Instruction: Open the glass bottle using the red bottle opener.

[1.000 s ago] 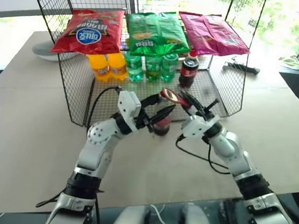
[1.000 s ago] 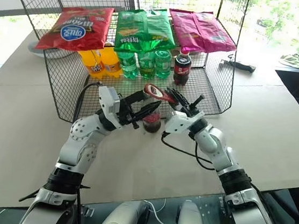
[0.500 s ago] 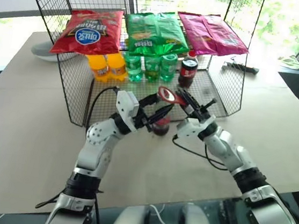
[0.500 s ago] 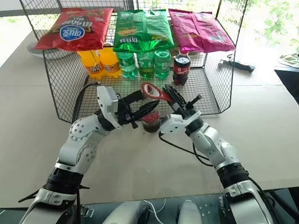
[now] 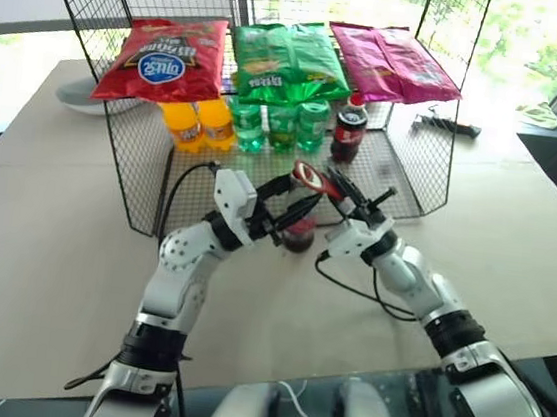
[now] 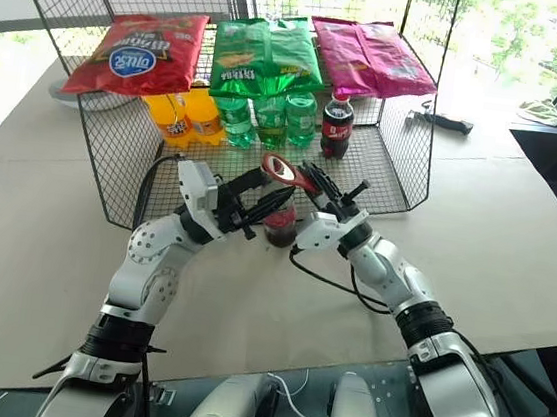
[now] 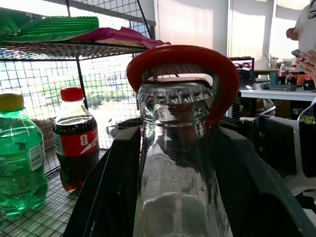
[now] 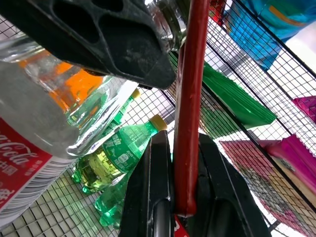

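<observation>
We see the left gripper (image 5: 294,208) with its jaws partly spread, clamped around the neck of the glass bottle (image 5: 299,233), which stands upright on the table (image 5: 43,242) just in front of the wire rack (image 5: 140,183). The right gripper (image 5: 343,189) has its jaws pressed together, pinching the handle of the red bottle opener (image 5: 312,178). In the left wrist view, the opener's ring-shaped head sits over the crown cap (image 7: 174,94) of the bottle, behind and above it; we cannot tell whether it is hooked under the cap's edge.

Counted items in the rack: three snack bags on the top shelf, one red (image 5: 165,55), one green (image 5: 287,59), one magenta (image 5: 391,60); two orange bottles (image 5: 199,124); three green bottles (image 5: 280,123); one plastic cola bottle (image 5: 349,128).
</observation>
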